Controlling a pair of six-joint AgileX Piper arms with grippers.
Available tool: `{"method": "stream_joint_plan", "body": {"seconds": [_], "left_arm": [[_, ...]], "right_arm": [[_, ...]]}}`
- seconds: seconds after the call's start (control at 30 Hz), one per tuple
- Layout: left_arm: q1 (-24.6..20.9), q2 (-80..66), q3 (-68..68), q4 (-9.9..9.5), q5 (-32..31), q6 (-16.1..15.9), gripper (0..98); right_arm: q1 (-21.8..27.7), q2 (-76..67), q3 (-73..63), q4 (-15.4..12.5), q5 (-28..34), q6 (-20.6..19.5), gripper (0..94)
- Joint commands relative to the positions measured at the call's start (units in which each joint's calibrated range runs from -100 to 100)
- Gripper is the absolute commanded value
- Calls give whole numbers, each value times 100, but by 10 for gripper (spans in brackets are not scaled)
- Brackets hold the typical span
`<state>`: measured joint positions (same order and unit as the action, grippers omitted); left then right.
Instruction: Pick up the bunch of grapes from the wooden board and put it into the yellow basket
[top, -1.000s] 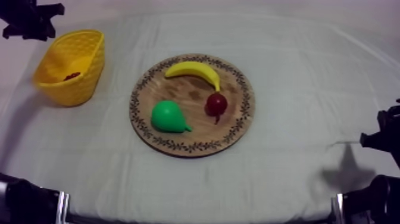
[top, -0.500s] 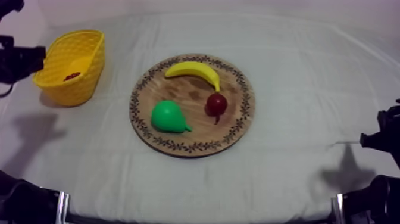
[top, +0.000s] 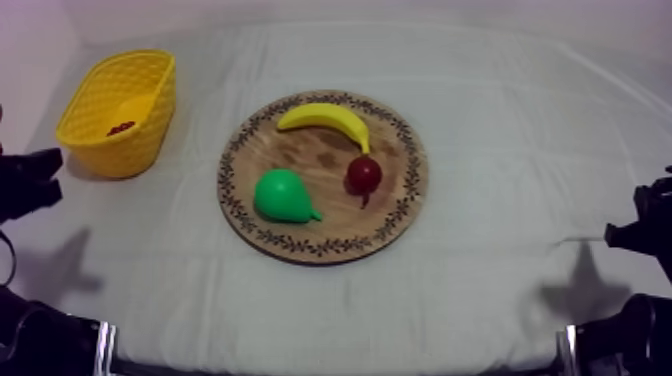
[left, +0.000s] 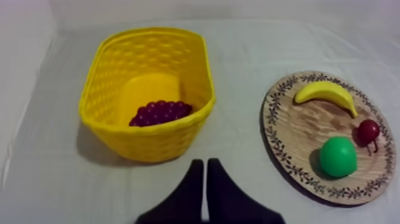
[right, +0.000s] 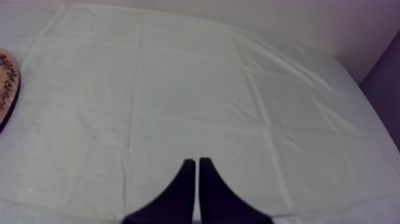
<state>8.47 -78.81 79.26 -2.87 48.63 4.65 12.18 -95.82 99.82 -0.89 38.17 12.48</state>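
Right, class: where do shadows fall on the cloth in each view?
Top view: soft dark patches on the cloth at both near corners. Left wrist view: shadow hugs the basket's base, a thin one lines the board's near edge. Right wrist view: even light, faint fold lines.

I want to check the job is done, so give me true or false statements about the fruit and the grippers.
1. The bunch of grapes lies inside the yellow basket. True.
2. The wooden board holds a banana, a pear and a small red fruit. True.
3. The pear touches the banana. False: they lie apart.
4. The left gripper is open. False: it is shut on nothing.
5. The right gripper is shut on nothing. True.
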Motion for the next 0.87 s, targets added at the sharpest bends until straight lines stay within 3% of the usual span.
{"method": "stream_joint_plan", "body": {"seconds": [0.0, 0.2, 0.3, 0.63, 0.83], "left_arm": [[-31, -611, 459, 8, -148, -176, 0], [-129, -1449, 1323, 246, -351, -472, 0], [-146, -1650, 1544, 258, -583, -479, 0], [-306, -2098, 1825, 116, -945, 573, 0], [-326, -2116, 1934, 107, -1217, 680, 0]], "right_arm": [[0, -2, -5, -1, -3, 0, 3], [0, -2, -5, -1, -3, 0, 3], [0, -2, -5, -1, -3, 0, 3], [0, -2, -5, -1, -3, -5, 3], [0, -2, -5, -1, -3, -5, 3]]}}
